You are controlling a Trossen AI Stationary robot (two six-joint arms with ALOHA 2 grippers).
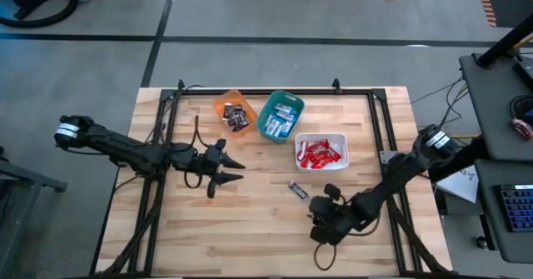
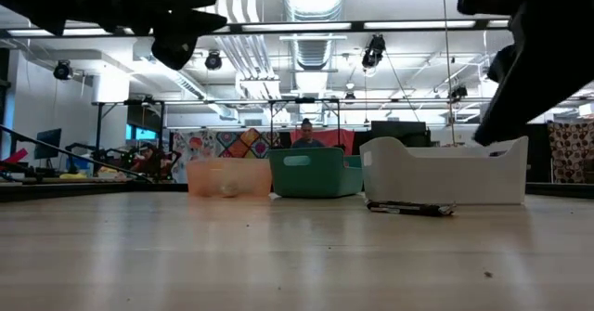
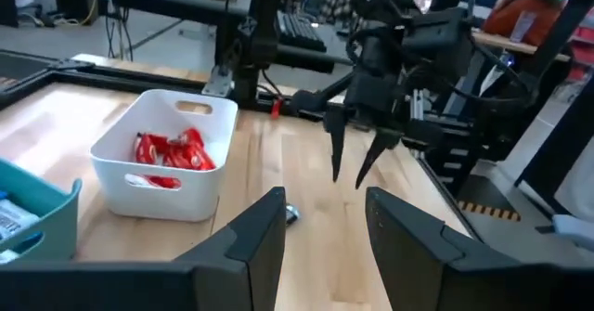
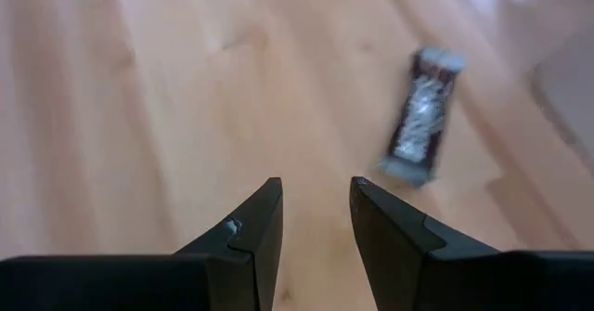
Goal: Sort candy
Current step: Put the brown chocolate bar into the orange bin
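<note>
Wood table point(image 1: 250, 221): one dark candy point(image 1: 297, 189) loose; workshop behind.

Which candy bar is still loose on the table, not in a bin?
The dark-wrapped candy bar, alone on bare wood below the white bin; the rest sit inside bins.

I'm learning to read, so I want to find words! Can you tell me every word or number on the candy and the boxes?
None can be read.
Dark candy bar on the table: its wrapper print is too blurred to read.
Red candies in the white bin: too small to read.
Blue-and-white candies in the teal bin: too small to read.
Dark candies in the orange bin: too small to read.
</note>
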